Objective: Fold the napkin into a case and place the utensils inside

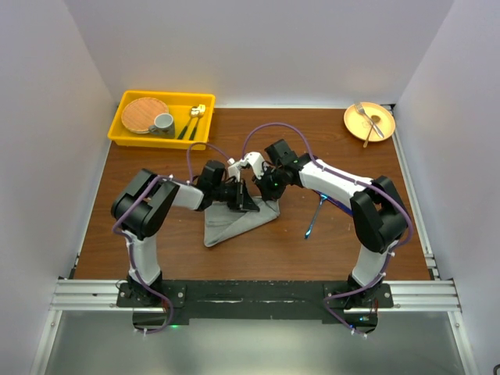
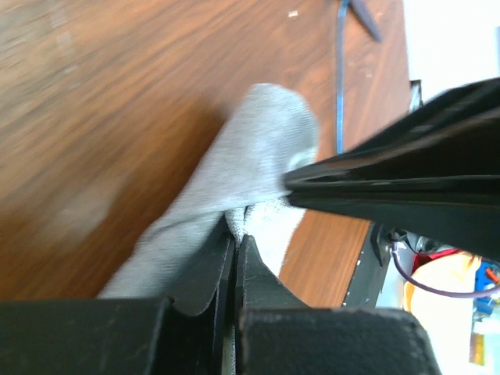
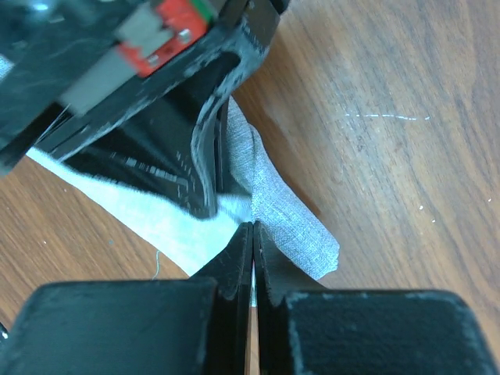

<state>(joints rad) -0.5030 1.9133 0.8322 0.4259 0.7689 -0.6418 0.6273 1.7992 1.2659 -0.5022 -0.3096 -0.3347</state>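
Centrally, both arms reach inward with elbows raised. The left gripper (image 2: pixel 237 238) and right gripper (image 3: pixel 252 230) meet tip to tip, each with fingers pressed together on a pinch of the napkin (image 1: pixel 234 223). The grey cloth lies rumpled and partly folded at mid-table, its far edge caught in both grips.

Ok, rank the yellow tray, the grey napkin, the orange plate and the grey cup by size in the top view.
1. yellow tray, clearly largest
2. napkin, though partly covered
3. orange plate
4. grey cup, smallest
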